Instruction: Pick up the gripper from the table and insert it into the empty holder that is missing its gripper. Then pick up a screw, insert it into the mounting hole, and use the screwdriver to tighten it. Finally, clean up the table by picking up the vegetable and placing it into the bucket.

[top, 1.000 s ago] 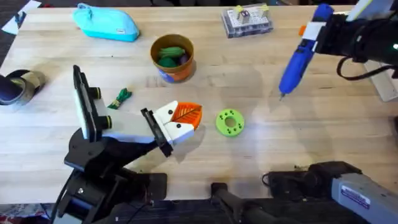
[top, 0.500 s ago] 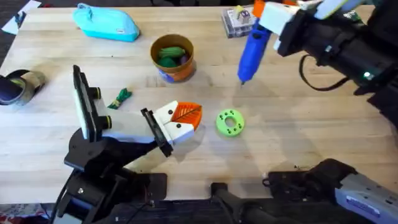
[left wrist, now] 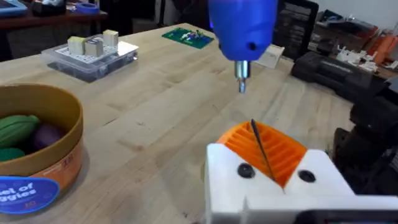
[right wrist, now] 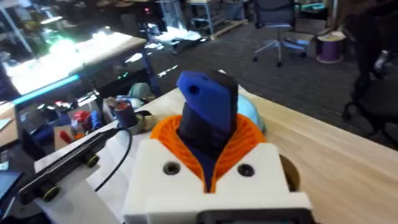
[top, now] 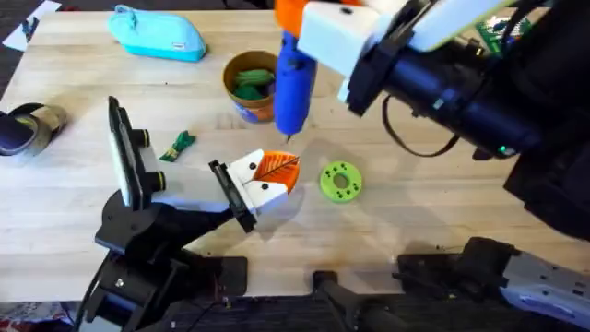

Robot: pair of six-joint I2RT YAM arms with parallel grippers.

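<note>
The wooden table [top: 433,212] carries everything, and the bucket [top: 256,85] serves as the reference mark. The right arm [top: 461,92] reaches in from the far right side, crossing toward the bucket, large and dark under the overhead camera. Its right gripper [right wrist: 211,163] has its white fingers with orange ribbed pads [right wrist: 249,140] clamped on the screwdriver [top: 293,78] — the blue body hangs nearly upright just to the right of the bucket, its thin metal tip pointing down at the table on the bucket's near side. The black arm with its white link [top: 189,194] lies well nearer than the bucket and to its left, and the holder [top: 232,195] sits at the end of that link. The gripper [top: 265,175], white with its orange ribbed finger, is seated against the holder, directly nearer than the bucket and just below the screwdriver tip. In the left wrist view the left gripper [left wrist: 273,163] shows its orange pads pressed together with only a thin dark seam between them, the screwdriver tip hanging above. A light-blue pouch [top: 159,34] lies far left of the bucket; a clear parts box [top: 367,32] lies to its right. A lime-green disc [top: 341,181] sits nearer and right of the bucket — a small green vegetable [top: 179,145] nearer and left. The bucket holds green and purple pieces.
</note>
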